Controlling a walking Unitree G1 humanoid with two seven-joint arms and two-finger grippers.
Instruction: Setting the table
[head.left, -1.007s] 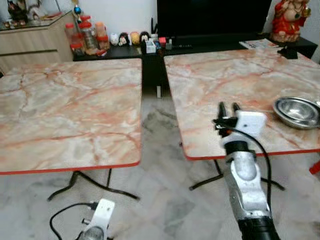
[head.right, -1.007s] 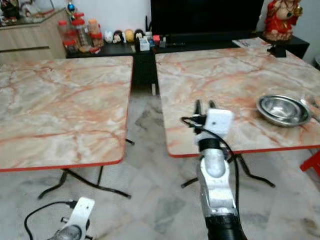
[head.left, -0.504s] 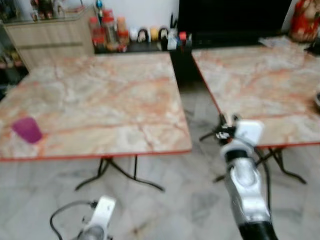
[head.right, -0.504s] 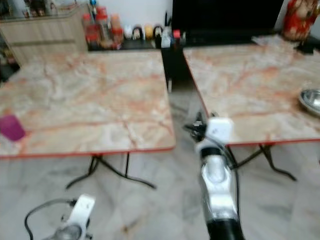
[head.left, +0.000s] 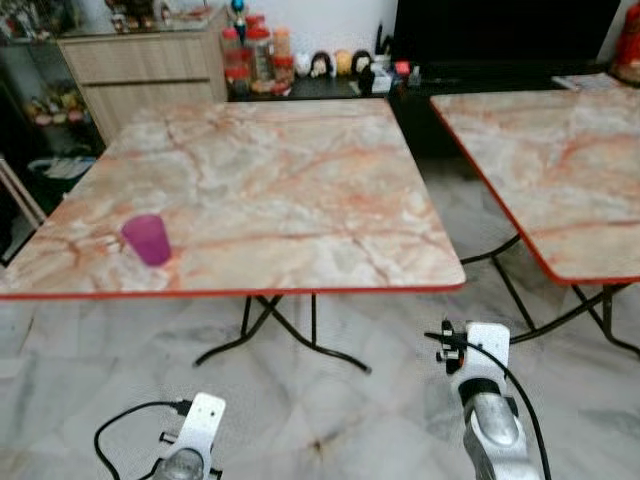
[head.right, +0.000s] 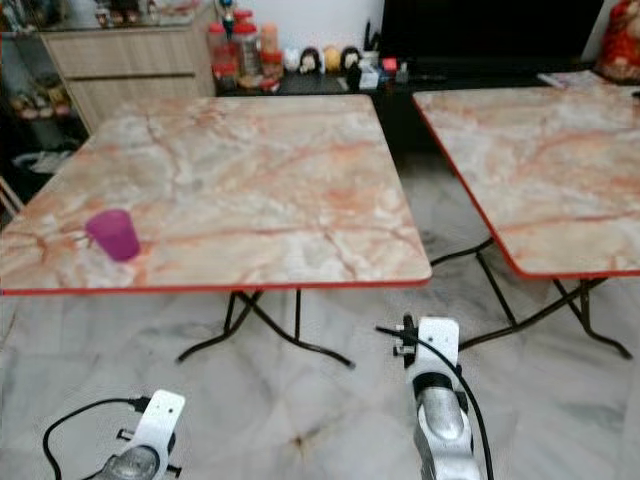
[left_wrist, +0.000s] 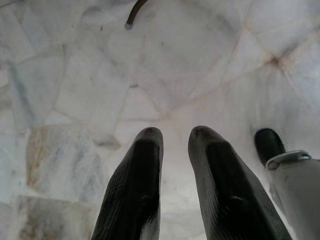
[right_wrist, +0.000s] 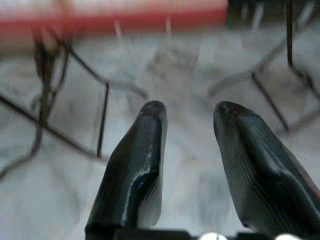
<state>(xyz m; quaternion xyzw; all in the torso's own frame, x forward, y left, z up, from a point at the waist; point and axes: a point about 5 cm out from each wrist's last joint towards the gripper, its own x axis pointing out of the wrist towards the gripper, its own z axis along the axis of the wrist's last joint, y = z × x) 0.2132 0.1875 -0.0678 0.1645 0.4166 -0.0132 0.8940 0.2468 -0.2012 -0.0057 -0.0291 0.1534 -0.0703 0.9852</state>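
Observation:
A small purple cup (head.left: 147, 239) stands upright near the front left corner of the left marble table (head.left: 300, 180). My right gripper (right_wrist: 190, 107) is low in front of that table's right front corner, over the floor. It is open with nothing between its fingers. The right arm (head.left: 490, 420) rises from the bottom edge, topped by its white wrist camera box. My left arm (head.left: 190, 450) hangs idle at the bottom left. The left gripper (left_wrist: 175, 132) is open and points down at the marble floor.
A second marble table (head.left: 560, 170) stands to the right across a floor gap. Black folding legs (head.left: 280, 330) cross under the left table. A wooden cabinet (head.left: 150, 60), jars (head.left: 250, 50) and a dark TV unit (head.left: 500, 40) line the back wall.
The whole view has swung to the left: the purple cup came into sight and the steel bowl left it. My right arm sits lower, below the table edge.

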